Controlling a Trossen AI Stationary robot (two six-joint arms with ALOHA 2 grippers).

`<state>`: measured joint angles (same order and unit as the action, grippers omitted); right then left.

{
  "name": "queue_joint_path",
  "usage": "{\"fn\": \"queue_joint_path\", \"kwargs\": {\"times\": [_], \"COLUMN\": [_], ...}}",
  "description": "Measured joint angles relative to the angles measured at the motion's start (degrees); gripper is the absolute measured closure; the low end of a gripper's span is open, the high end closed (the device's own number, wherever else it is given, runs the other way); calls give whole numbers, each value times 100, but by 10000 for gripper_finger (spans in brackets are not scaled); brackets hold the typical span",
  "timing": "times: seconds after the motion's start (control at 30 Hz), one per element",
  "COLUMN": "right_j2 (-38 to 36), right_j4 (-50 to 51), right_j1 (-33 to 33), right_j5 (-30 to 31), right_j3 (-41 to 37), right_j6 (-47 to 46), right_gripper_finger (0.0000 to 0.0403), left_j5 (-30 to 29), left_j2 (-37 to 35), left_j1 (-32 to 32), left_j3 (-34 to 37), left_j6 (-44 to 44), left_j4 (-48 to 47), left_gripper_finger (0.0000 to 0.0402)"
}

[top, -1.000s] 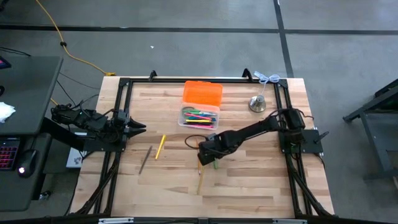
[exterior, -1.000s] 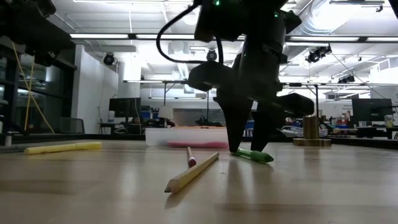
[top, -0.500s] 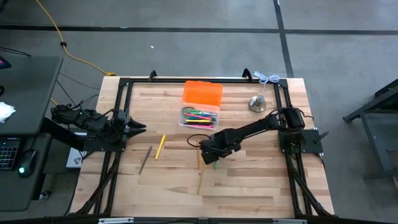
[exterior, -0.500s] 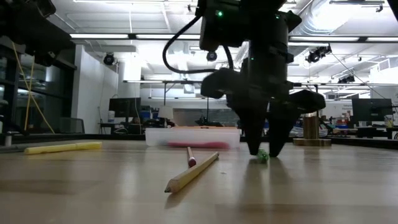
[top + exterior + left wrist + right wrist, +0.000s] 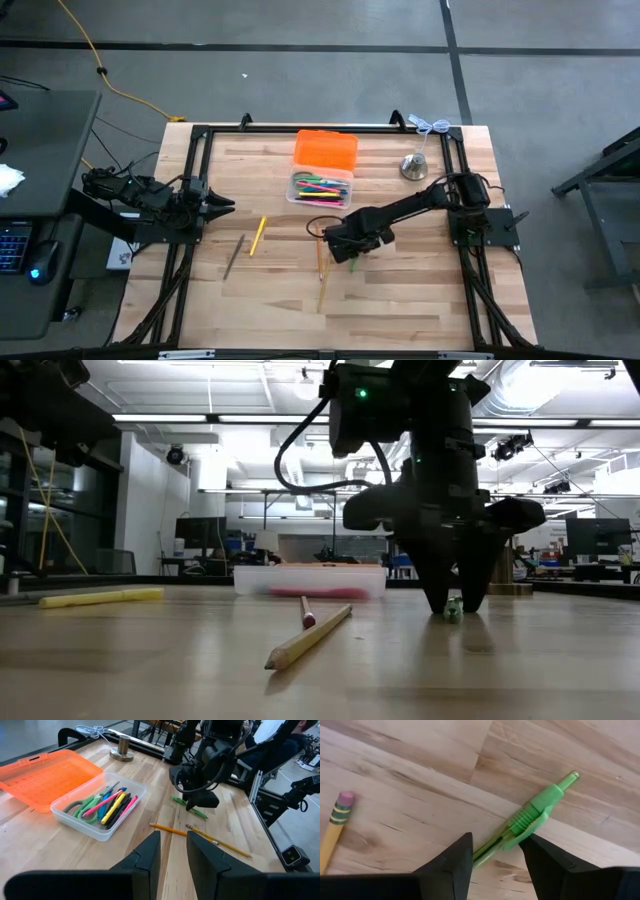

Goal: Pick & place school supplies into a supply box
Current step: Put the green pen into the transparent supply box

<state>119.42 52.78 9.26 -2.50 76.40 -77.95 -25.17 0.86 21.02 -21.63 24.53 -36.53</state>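
Nearest to us in the low view, a plain wooden pencil (image 5: pixel 308 636) lies flat on the pale plank table (image 5: pixel 150 670), its sharpened tip toward us and its pink eraser end pointing away. A second thin orange pencil (image 5: pixel 167 828) lies just beside it, seen in the left wrist view.

Just past the pencils we see the right gripper (image 5: pixel 452 606) pointing straight down, its dark arm reaching in low from the table's right edge. Its two black tapered fingers (image 5: pixel 447 862) stand apart, one on each side of a green pen (image 5: pixel 527 815) that lies flat on the wood. The pads look close to the pen but we cannot tell whether they touch it. The pen is glossy translucent plastic with a ribbed grip section and a narrow tip.

Farther back sits the supply box (image 5: pixel 320 189), a clear plastic tub with rounded corners, its bright orange lid (image 5: pixel 326 150) folded open behind it. Inside lie green-handled scissors (image 5: pixel 85 807) and several pink, yellow, blue and black markers (image 5: pixel 114 806).

Over to the left, a yellow marker (image 5: pixel 257 235) and a dark brown pencil (image 5: pixel 233 256) rest well apart from the box.

The left gripper (image 5: pixel 228 204) waits at the table's left edge, held level, fingers (image 5: pixel 146 857) slightly apart with nothing between them.

Farthest away, a silvery metal bell (image 5: pixel 414 166) stands near the right rear corner.
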Motion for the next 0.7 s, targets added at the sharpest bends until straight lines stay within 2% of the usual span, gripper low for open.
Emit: {"fn": "queue_joint_path", "kwargs": {"times": [0.4,0.5,0.7], "right_j2": [0,0,0], "right_j4": [-126,-121,-78], "right_j1": [-34,-62,-96], "right_j5": [-190,-195,-70], "right_j3": [-9,-11,-17], "right_j6": [-549,-592,-517], "right_gripper_finger": [254,275,344], "left_j5": [3,11,15], "left_j2": [0,0,0], "left_j1": [0,1,1], "left_j3": [0,0,0], "left_j6": [0,-1,0], "left_j4": [0,0,0], "left_gripper_finger": [280,280,280]}}
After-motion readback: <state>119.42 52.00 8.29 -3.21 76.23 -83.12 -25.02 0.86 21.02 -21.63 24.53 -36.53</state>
